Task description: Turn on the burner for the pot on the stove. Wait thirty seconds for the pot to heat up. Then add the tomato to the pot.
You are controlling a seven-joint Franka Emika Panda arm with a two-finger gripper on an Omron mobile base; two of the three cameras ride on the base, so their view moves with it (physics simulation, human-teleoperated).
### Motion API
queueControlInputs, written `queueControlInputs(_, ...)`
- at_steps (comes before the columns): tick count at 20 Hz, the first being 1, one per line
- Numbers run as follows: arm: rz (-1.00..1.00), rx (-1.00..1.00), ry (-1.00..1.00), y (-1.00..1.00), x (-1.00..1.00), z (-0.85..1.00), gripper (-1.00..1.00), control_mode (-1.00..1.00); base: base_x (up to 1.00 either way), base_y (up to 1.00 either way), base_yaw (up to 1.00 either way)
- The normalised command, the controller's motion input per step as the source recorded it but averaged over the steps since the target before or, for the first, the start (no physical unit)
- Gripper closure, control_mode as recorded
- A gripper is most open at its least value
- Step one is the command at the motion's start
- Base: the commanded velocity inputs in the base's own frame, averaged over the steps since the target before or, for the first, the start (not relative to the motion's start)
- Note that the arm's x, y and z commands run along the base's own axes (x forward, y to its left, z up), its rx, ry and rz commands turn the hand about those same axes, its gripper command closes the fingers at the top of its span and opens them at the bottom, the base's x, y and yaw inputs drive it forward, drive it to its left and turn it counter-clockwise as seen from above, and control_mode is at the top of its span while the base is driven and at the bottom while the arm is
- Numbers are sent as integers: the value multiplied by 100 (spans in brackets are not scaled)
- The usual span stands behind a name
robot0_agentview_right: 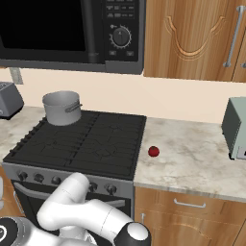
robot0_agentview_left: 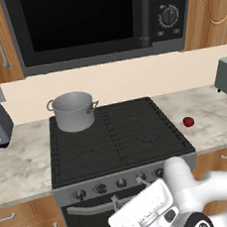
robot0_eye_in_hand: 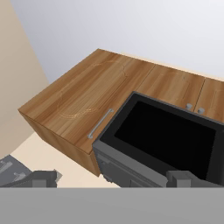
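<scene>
In the left base view the pot (robot0_agentview_left: 74, 111) stood on the far left burner of the stove (robot0_agentview_left: 123, 134), and the tomato (robot0_agentview_left: 188, 122) lay on the counter (robot0_agentview_left: 214, 124) just right of the stove. The right base view showed the tomato (robot0_agentview_right: 153, 152) apart from the pot (robot0_agentview_right: 62, 108). In the hand view the gripper (robot0_eye_in_hand: 113, 179) stood wide, holding nothing, before the microwave (robot0_eye_in_hand: 166, 144). No writing was legible.

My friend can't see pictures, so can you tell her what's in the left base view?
A black stove sits in a marble counter, with a grey pot on its back left burner and a small red tomato on the counter to the right. A black microwave hangs above, and the robot's white arm rises at the bottom.
</scene>
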Motion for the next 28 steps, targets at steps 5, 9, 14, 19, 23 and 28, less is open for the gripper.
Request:
queueControlInputs(5, 0, 0, 0, 0, 0, 0, -100, -100, 0, 0, 0)
queueControlInputs(9, 0, 0, 0, 0, 0, 0, -100, -100, 0, 0, 0)
queueControlInputs(14, 0, 0, 0, 0, 0, 0, -100, -100, 0, 0, 0)
queueControlInputs(19, 0, 0, 0, 0, 0, 0, -100, -100, 0, 0, 0)
queueControlInputs(23, 0, 0, 0, 0, 0, 0, -100, -100, 0, 0, 0)
queueControlInputs(28, 0, 0, 0, 0, 0, 0, -100, -100, 0, 0, 0)
